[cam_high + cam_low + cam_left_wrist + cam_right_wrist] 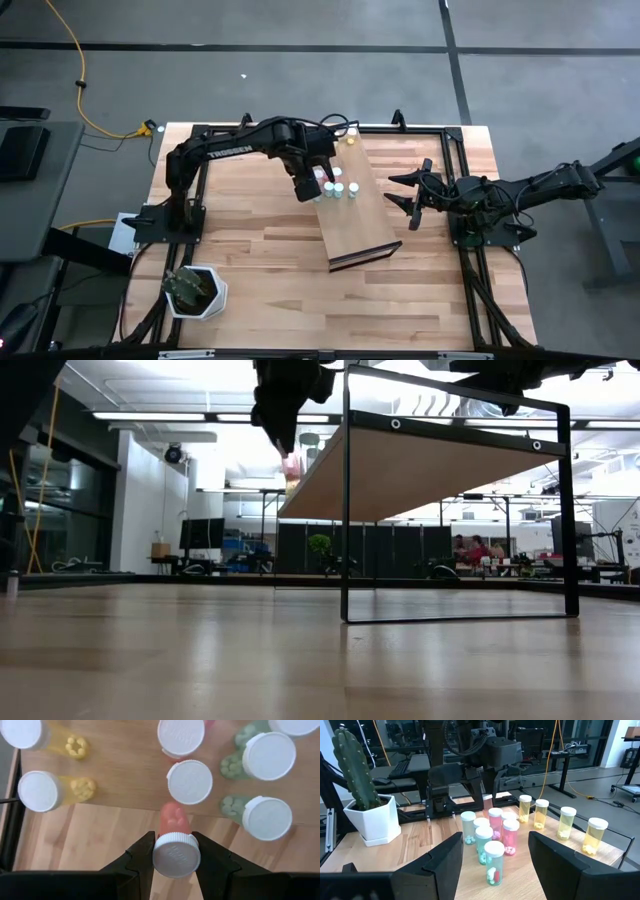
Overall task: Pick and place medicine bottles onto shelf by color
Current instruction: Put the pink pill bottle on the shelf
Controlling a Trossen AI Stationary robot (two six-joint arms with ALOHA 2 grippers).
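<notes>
Over the shelf (pixel 352 205) edge, the left gripper (pixel 172 851) squeezes a pink pill bottle (pixel 175 845) at nine o'clock from the other pink ones, likely to group colors, while the right gripper (pixel 408 198) waits open at three o'clock.

The shelf (pixel 355 205) sits mid-table with bottles (pixel 340 190) clustered at its twelve o'clock end. The left gripper (pixel 318 180) hangs at that cluster's nine o'clock edge, the right gripper (pixel 408 196) apparently off the shelf's three o'clock side. A potted plant (pixel 195 290) stands at seven o'clock.
</notes>
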